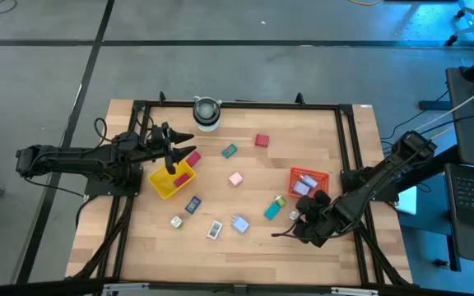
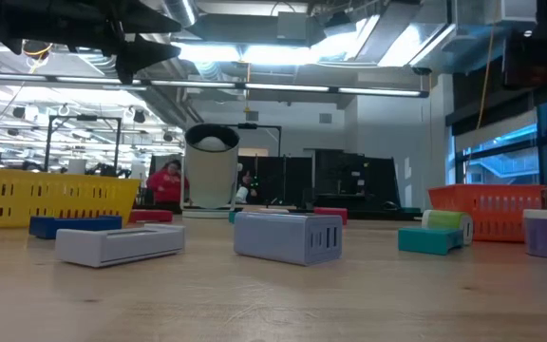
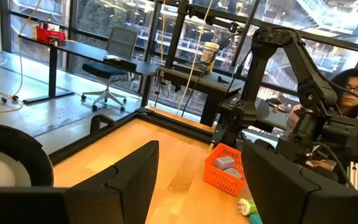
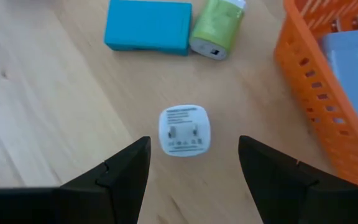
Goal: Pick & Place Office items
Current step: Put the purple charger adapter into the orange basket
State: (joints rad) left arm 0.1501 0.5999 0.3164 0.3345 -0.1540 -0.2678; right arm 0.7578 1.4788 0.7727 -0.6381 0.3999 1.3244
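Observation:
Small office items lie scattered on the wooden table: a red block point(image 1: 262, 141), a teal piece point(image 1: 230, 151), a pink one point(image 1: 235, 178), a dark blue one point(image 1: 192, 205), a pale blue one point(image 1: 240, 224) and a teal block point(image 4: 148, 26) beside a green piece point(image 4: 217, 31). A white plug adapter point(image 4: 185, 129) lies flat on the table. My right gripper point(image 4: 194, 142) slants down over it, open, a finger on either side and clear of it. My left gripper point(image 1: 179, 150) hovers level above the yellow tray point(image 1: 168, 182), open and with nothing between its fingers point(image 3: 135, 174).
The orange tray point(image 1: 307, 182) with pale pieces in it stands just beyond my right gripper, toward the table's far side. A round white-and-grey cylinder point(image 1: 206, 113) stands at the far edge. A black frame point(image 1: 245, 105) rims the table. A person sits behind the table point(image 3: 353, 93).

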